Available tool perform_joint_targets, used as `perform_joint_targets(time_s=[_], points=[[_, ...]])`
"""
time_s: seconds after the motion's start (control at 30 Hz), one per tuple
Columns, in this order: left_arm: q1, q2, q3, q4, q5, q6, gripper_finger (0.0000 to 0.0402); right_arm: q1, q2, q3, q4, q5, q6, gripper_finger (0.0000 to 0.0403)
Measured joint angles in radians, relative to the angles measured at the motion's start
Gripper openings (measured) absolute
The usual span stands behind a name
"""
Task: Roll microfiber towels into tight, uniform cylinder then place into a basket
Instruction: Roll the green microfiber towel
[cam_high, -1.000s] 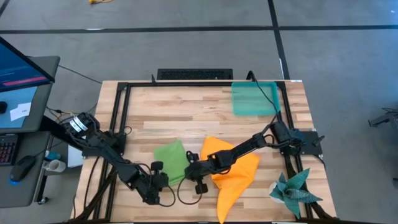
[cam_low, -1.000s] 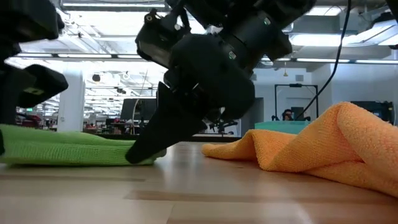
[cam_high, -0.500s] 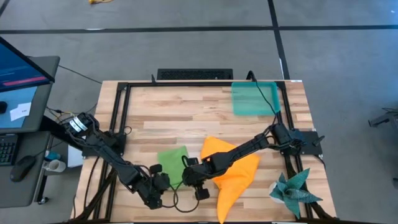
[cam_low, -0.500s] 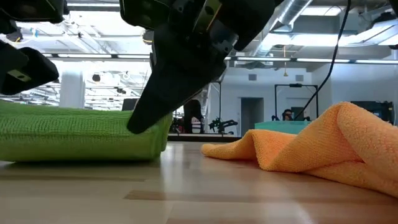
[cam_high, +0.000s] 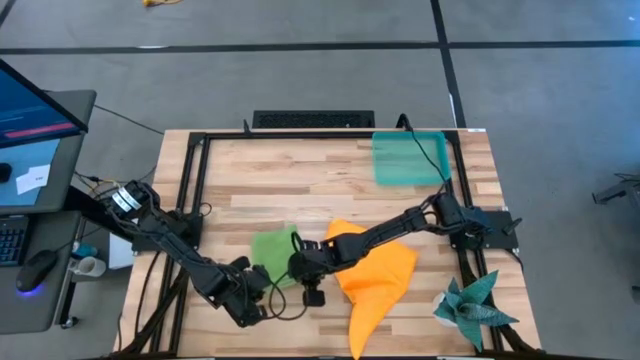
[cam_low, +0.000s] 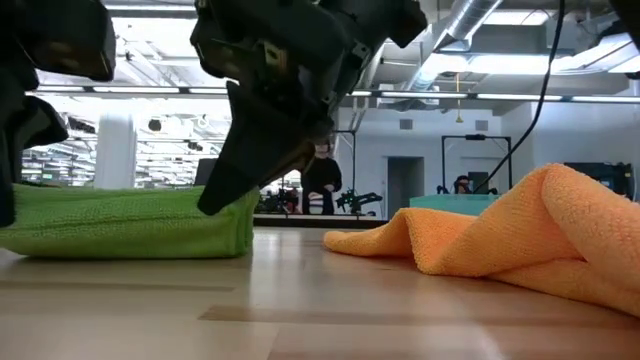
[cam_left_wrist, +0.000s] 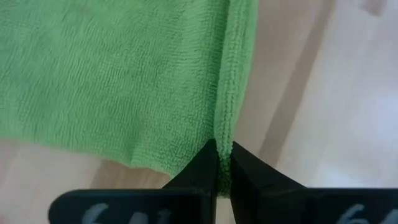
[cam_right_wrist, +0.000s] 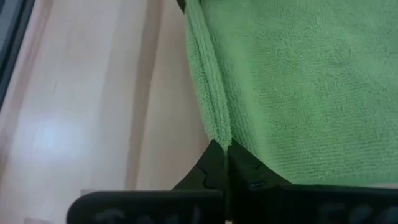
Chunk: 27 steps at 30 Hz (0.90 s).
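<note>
The lime green towel (cam_high: 272, 250) lies on the wooden table left of centre, its far part flat on the wood. My left gripper (cam_high: 263, 284) is shut on its near left edge, and my right gripper (cam_high: 298, 268) is shut on its near right edge. In the low view the green towel (cam_low: 130, 220) shows as a thick pad under my right gripper (cam_low: 215, 200). The orange towel (cam_high: 375, 275) lies crumpled on the table to the right, touched by no gripper. The teal basket (cam_high: 408, 158) stands at the far right. My left gripper pinches the green towel's hemmed edge (cam_left_wrist: 225, 134) between its two fingers, coming from the near side and slanting down. The edge runs straight away from the fingertips, and the cloth beyond spreads slack on the table. My right gripper pinches the green towel's hemmed edge (cam_right_wrist: 217, 127) at its near right end, slanting down from the near right. One layer or several, I cannot tell. That end (cam_low: 240, 205) is raised a little, while the rest of the towel lies on the table.
A dark teal spiky potted plant sits at the near right corner. A black metal frame (cam_high: 190, 200) borders the table. Bare wood shows between the green towel and the basket. A desk with a monitor (cam_high: 35, 110) stands left of the table.
Both grippers have risen with the green towel's near edge, rolled at the wrist, and gone toward the far edge. The towel's near part has come up and over, so the towel now covers less table; its far part has stayed where it was.
</note>
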Motion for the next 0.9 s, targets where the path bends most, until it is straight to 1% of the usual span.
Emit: perform_joint_targets(time_s=[0.07, 0.13, 0.2, 0.33, 0.37, 0.4, 0.47, 0.5, 0.57, 0.63, 0.7, 0.83, 0.9], points=[[0.001, 0.000, 0.000, 0.001, 0.006, 0.006, 0.0013, -0.002, 0.000, 0.000, -0.003, -0.005, 0.000, 0.0011], [0.000, 0.000, 0.000, 0.020, 0.020, 0.022, 0.0013, -0.001, 0.000, 0.000, -0.002, -0.039, 0.000, 0.0014], [0.000, 0.000, 0.000, 0.066, 0.058, 0.040, 0.0013, 0.008, 0.000, 0.000, -0.003, -0.089, 0.000, 0.0015], [0.000, 0.000, 0.001, 0.196, 0.148, 0.087, 0.0013, 0.037, -0.003, 0.000, 0.002, -0.224, -0.016, 0.0011], [0.000, 0.000, 0.002, 0.212, 0.157, 0.089, 0.0013, 0.044, -0.004, 0.000, 0.004, -0.232, -0.030, 0.0010], [-0.001, 0.000, 0.002, 0.212, 0.157, 0.088, 0.0013, 0.048, -0.004, 0.000, 0.005, -0.224, -0.039, 0.0010], [0.001, 0.000, -0.005, 0.181, 0.146, 0.061, 0.0013, 0.049, -0.004, 0.000, 0.005, -0.165, -0.035, 0.0012], [0.004, 0.000, -0.012, 0.159, 0.137, 0.032, 0.0013, 0.043, -0.004, 0.000, 0.006, -0.131, -0.017, 0.0013], [0.011, 0.000, -0.032, 0.122, 0.116, -0.031, 0.0013, 0.023, 0.007, 0.002, 0.009, -0.106, 0.028, 0.0014], [0.020, 0.001, -0.052, 0.109, 0.100, -0.068, 0.0013, 0.003, 0.018, 0.000, 0.008, -0.102, 0.051, 0.0013], [0.033, 0.001, -0.069, 0.110, 0.100, -0.074, 0.0013, -0.008, 0.017, 0.000, 0.006, -0.101, 0.065, 0.0011], [0.047, 0.001, -0.071, 0.125, 0.126, -0.020, 0.0013, -0.010, 0.016, -0.001, 0.005, -0.106, 0.066, 0.0013], [0.049, 0.001, -0.072, 0.159, 0.152, 0.007, 0.0013, -0.005, 0.016, 0.000, 0.004, -0.153, 0.067, 0.0014]])
